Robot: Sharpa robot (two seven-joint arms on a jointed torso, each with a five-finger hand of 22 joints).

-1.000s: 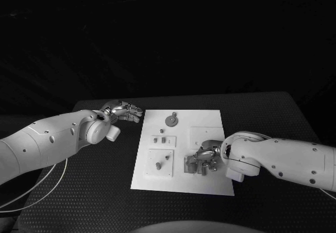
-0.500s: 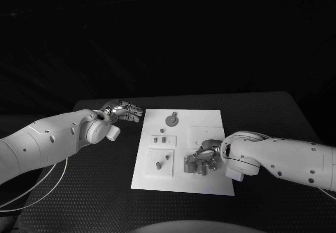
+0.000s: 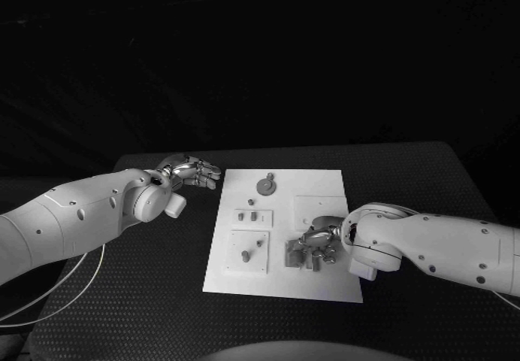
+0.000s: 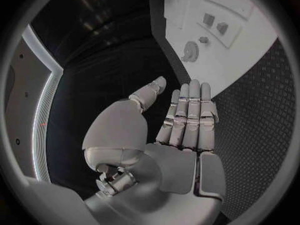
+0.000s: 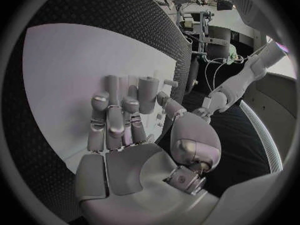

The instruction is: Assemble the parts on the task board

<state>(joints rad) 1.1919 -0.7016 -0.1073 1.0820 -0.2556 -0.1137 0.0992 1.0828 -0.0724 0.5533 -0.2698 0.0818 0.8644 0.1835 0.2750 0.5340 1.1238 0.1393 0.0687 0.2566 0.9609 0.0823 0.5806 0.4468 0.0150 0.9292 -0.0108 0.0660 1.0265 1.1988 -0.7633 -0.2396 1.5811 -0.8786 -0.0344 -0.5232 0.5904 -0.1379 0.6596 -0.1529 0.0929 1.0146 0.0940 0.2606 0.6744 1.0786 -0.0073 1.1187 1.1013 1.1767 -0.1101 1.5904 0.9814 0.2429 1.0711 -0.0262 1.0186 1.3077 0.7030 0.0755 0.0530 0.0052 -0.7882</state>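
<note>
Now | left robot hand [image 3: 191, 172]: spread, empty | right robot hand [image 3: 318, 242]: over task board [image 3: 325, 185], grasp unclear

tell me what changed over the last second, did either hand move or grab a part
Almost nothing changed. The right hand stays low over the near right part of the task board, its fingers among the small parts there, shifting only very slightly; whether it grips one cannot be told. The left hand still hovers open off the board's far left edge, holding nothing. The gear-like part and the other pieces lie where they were.
</note>
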